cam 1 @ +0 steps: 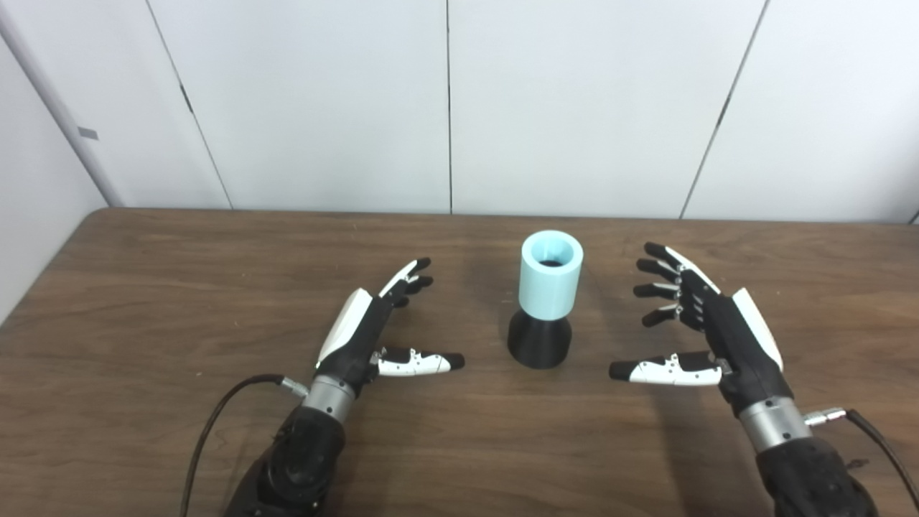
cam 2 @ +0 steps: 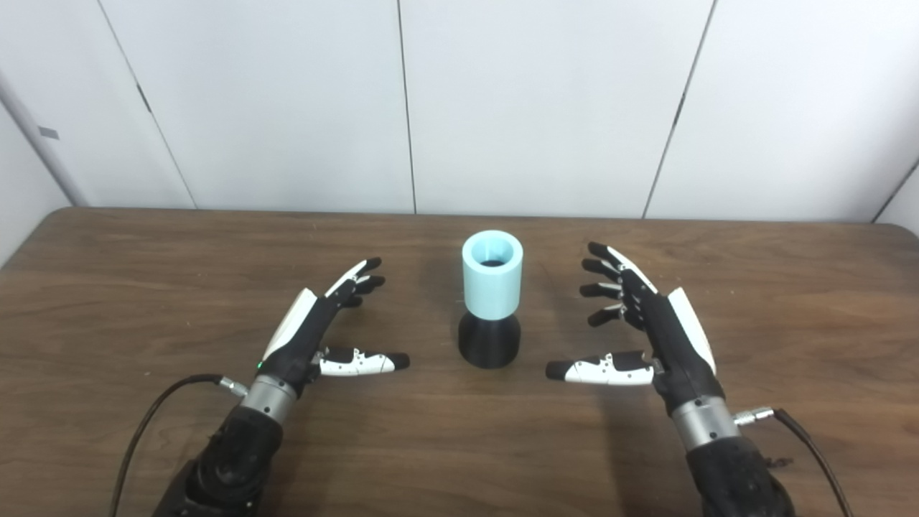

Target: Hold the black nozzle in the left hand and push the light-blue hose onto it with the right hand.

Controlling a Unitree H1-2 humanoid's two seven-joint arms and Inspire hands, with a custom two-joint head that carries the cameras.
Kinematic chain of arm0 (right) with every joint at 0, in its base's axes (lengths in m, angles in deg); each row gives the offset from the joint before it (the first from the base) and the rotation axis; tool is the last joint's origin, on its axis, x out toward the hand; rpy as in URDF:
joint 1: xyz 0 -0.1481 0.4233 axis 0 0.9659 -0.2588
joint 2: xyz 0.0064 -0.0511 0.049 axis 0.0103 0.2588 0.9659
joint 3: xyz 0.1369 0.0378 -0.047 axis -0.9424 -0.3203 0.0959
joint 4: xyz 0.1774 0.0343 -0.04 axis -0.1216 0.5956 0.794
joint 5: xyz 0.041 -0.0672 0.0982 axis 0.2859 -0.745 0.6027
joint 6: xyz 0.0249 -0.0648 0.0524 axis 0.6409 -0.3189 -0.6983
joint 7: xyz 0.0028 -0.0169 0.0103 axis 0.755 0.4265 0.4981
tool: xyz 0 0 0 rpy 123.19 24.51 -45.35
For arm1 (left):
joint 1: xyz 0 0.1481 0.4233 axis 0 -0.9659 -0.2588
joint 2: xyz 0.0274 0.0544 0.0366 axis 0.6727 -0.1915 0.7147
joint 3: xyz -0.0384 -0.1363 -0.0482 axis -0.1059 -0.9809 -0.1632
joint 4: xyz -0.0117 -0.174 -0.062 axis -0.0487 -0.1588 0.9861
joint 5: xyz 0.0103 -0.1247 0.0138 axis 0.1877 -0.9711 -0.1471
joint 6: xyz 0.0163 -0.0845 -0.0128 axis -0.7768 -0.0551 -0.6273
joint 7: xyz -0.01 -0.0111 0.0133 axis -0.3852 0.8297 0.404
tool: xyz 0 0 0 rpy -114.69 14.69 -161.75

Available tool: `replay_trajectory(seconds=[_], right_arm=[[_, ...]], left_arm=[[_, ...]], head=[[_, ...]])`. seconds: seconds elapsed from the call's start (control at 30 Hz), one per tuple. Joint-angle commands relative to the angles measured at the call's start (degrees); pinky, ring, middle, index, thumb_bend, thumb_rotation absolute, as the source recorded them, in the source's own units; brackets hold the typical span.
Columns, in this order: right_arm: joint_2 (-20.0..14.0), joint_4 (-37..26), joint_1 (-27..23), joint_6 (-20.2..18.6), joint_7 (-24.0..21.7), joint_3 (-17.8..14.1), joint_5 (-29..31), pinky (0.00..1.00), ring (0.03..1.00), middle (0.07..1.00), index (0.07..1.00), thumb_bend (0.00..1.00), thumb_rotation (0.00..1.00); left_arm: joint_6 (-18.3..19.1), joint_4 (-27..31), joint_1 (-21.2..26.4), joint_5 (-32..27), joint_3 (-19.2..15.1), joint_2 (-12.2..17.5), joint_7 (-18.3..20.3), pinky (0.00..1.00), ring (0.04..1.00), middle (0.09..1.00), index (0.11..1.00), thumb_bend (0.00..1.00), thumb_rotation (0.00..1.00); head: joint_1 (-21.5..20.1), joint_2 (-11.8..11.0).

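**Hose seated on nozzle, both hands off**

Light-blue hose (cam 1: 550, 275) stands upright on black nozzle (cam 1: 540, 342), mid-bench (cam 1: 143, 301). Left hand (cam 1: 362, 330) and right hand (cam 1: 711, 323) flank it, fingers apart, holding nothing, clear of both parts.

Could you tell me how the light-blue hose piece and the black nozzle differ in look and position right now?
The light-blue hose is a straight, open-topped cylinder; the black nozzle flares wider toward its base. The hose sits on top; the nozzle stands on the table beneath it. Both stand upright, stacked, untouched between the open left hand and right hand.
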Motion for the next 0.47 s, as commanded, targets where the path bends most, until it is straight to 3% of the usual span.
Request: replay_trajectory(seconds=[0.0,0.2,0.43], right_arm=[[0.25,-1.11,-0.37,2.79,2.01,-0.84,0.34,0.56,0.748,0.844,0.879,0.75,0.00],[-0.06,-0.83,0.67,3.54,3.03,-0.48,-0.21,0.55,0.745,0.840,0.874,0.76,0.00],[-0.30,-0.32,0.84,3.74,3.50,-0.53,-0.29,0.55,0.745,0.841,0.873,0.76,0.00]], left_arm=[[-0.65,1.83,0.97,-2.78,-1.13,0.52,0.96,0.74,0.853,0.828,0.857,0.83,0.18],[-0.39,2.16,0.79,-8.34,-3.35,0.13,2.82,0.68,0.783,0.765,0.806,0.79,0.14],[-1.29,1.39,0.82,-7.60,-3.24,-0.05,2.05,0.67,0.763,0.755,0.794,0.79,0.13]], head=[[-1.05,0.31],[-2.28,0.55],[-2.37,0.54]])
